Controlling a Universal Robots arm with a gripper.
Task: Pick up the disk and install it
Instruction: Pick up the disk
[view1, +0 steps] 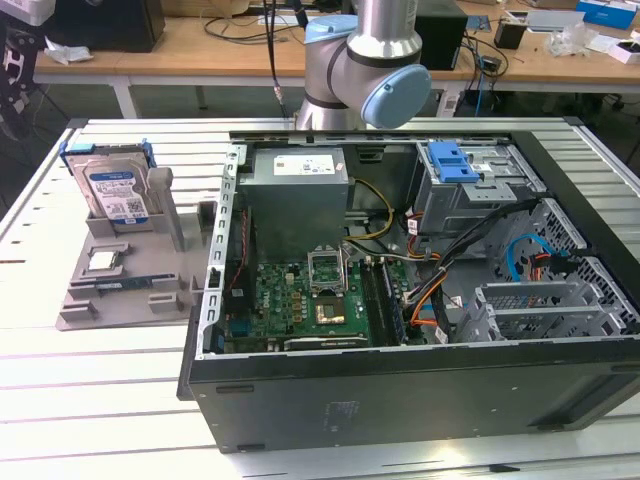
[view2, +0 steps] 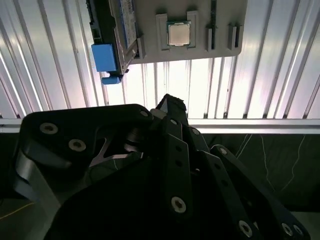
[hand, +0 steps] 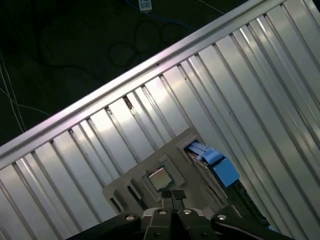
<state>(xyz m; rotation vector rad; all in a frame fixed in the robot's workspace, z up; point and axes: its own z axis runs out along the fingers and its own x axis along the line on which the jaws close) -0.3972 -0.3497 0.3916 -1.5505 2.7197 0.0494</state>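
Blue-framed disk (view1: 117, 192) upright in grey holder (view1: 130, 300) on slatted counter (view1: 90, 400), beside open computer case (view1: 400, 395). End effector (hand: 173, 195) narrow, fingertips together, empty, apart from disk.

On the ribbed silver table (view1: 90, 400) you see an open black computer case (view1: 400, 400) holding a green motherboard (view1: 290, 300) and a grey metal power supply box (view1: 297, 200). At the exterior view's left, a small square silver chip (view1: 104, 261) lies in a grey plastic holder (view1: 75, 315).
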